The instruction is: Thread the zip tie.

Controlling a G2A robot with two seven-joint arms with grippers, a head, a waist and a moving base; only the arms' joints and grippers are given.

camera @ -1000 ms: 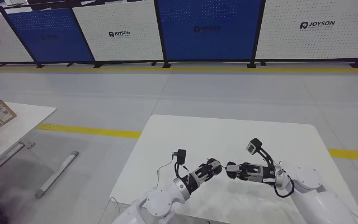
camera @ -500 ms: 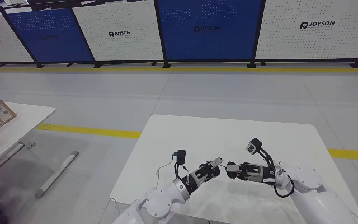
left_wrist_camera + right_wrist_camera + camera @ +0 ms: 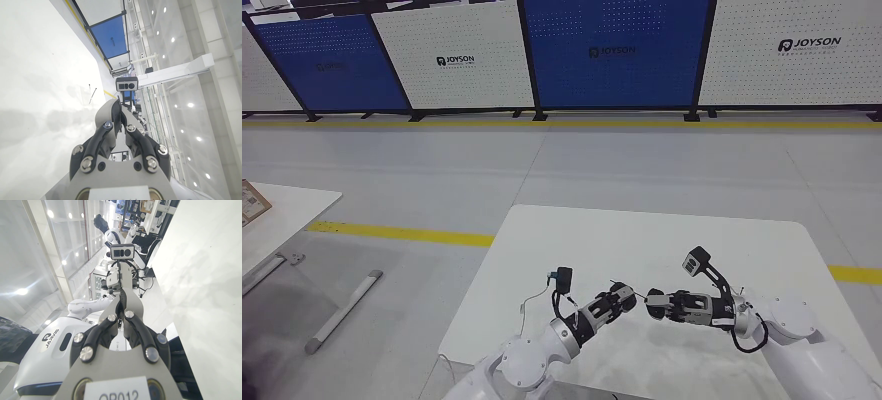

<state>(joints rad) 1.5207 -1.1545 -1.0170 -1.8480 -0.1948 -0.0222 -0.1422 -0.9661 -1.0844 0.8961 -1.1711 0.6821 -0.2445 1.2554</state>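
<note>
My two grippers meet tip to tip well above the front middle of the white table [image 3: 642,240]. The left gripper [image 3: 625,294] is shut, its fingers pressed together [image 3: 118,103]. The right gripper [image 3: 652,302] is also shut, its dark pads closed [image 3: 122,289]. A thin black zip tie [image 3: 638,294] spans the small gap between the two tips. A short black piece of the zip tie [image 3: 119,323] sticks out past the left gripper's pads. How much of the tie sits inside the left gripper is hidden.
Two spare black zip ties [image 3: 93,94] lie flat on the table beyond the grippers, near its edge. The other arm's wrist camera [image 3: 126,86] sits just past my left fingertips. Blue and white partition panels [image 3: 612,50] stand across the floor behind.
The left gripper was open half a second ago and has since shut and drawn back slightly. The right gripper has stayed in place.
</note>
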